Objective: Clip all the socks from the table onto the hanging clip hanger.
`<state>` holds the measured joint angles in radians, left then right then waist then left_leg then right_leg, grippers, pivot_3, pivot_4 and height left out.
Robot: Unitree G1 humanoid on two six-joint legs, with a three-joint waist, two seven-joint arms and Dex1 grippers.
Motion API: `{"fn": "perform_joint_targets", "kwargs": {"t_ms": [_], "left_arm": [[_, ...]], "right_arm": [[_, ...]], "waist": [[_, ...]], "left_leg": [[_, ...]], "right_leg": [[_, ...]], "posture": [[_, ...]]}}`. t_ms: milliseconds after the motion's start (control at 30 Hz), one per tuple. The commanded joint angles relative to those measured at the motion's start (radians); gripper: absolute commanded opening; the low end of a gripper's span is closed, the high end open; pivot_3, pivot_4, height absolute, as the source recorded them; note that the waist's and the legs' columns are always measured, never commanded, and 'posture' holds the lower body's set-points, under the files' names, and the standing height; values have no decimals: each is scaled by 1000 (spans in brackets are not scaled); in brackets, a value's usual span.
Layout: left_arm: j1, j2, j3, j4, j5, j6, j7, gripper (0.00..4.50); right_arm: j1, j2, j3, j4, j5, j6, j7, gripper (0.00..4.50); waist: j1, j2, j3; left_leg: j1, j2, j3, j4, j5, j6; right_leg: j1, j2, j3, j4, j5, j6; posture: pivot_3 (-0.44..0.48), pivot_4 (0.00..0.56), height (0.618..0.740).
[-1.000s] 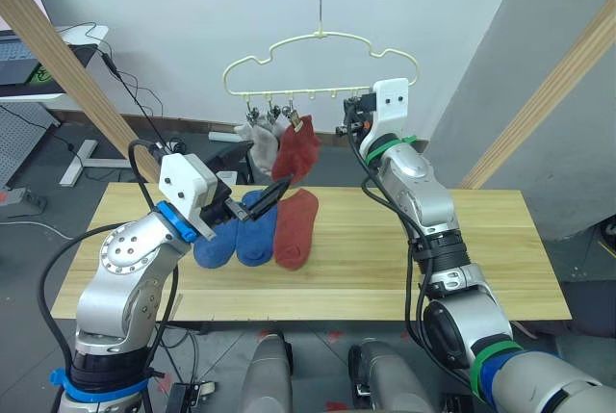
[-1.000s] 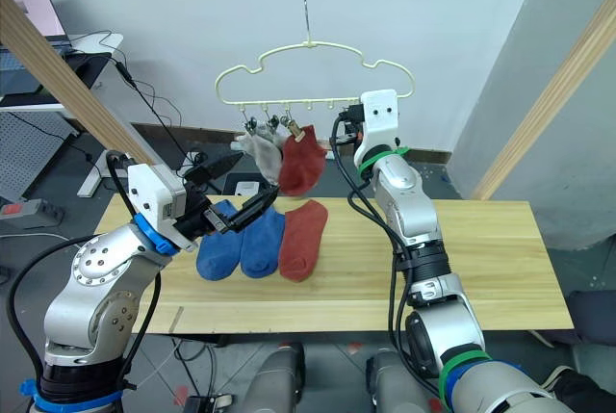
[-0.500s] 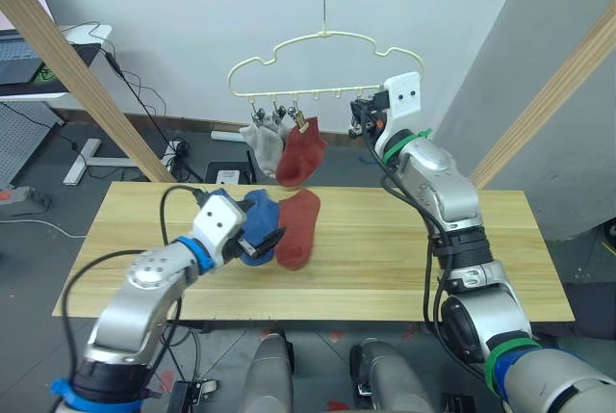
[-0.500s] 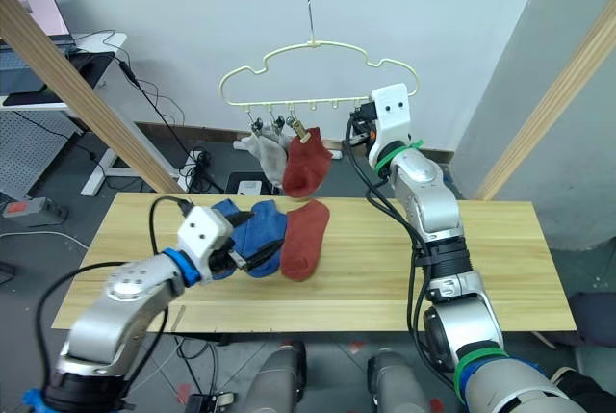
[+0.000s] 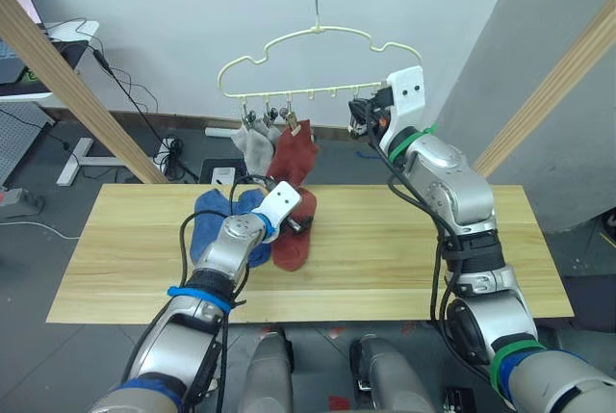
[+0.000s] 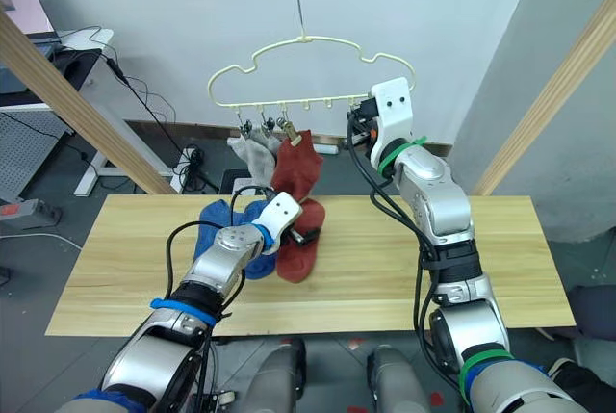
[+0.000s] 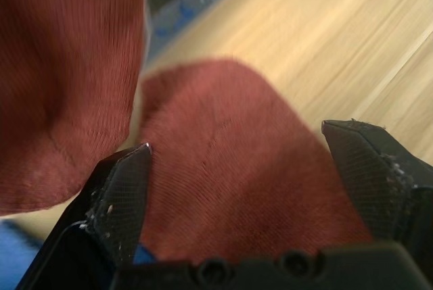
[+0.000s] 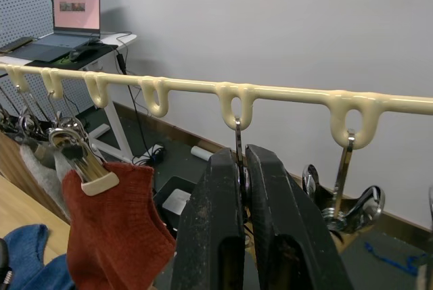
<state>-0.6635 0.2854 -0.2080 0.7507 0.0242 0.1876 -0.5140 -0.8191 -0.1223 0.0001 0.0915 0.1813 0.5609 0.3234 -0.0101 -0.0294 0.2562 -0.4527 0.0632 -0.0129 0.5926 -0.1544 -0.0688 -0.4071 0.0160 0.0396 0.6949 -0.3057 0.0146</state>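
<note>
1. Left gripper: jaws parted, empty, poised over the rust-red sock lying on the table; sock sat between the fingers.
2. Right gripper: fingers pressed together on a metal clip of the clip hanger.
3. Hung rust-red sock and grey socks: clipped beside those jaws.
4. Blue socks: on table, beside left gripper.

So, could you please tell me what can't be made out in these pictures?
- Whether the right gripper grips the clip: right wrist view, its fingers cover it.
- The blue socks: eye views, partly behind the left gripper's arm.
- The grey socks: overlapping, count unclear.
</note>
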Motion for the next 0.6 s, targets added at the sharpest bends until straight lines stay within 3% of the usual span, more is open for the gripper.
{"fn": "perform_joint_targets", "kwargs": {"t_ms": [33, 100, 533, 600], "left_arm": [[-8, -10, -14, 53, 15, 35, -65, 4317], [-2, -5, -25, 53, 27, 26, -91, 3931], [79, -8, 10, -97, 16, -19, -156, 255], [101, -11, 24, -155, -9, -37, -179, 54]], "right_arm": [[15, -7, -13, -65, 19, 32, -9, 2], [25, -8, -18, -84, 22, 49, -14, 0], [20, -4, -20, -75, 40, 55, -21, 0], [15, -6, -24, -72, 46, 62, -20, 0]], "waist": [[-4, 0, 0], [-7, 0, 0], [-15, 0, 0], [-15, 0, 0]], "left_leg": [[0, 0, 0, 0, 0, 0], [0, 0, 0, 1, 0, 0], [1, -1, -1, 3, 0, 0], [1, -1, -1, 3, 0, 0]], "right_leg": [[0, 0, 0, 0, 0, 0], [0, 0, 0, 1, 0, 0], [1, 0, 0, 3, 0, 0], [1, 0, 0, 3, 0, 0]], "posture": [[-39, 267, 740], [-39, 266, 740], [-2, 250, 740], [-2, 250, 740]]}}
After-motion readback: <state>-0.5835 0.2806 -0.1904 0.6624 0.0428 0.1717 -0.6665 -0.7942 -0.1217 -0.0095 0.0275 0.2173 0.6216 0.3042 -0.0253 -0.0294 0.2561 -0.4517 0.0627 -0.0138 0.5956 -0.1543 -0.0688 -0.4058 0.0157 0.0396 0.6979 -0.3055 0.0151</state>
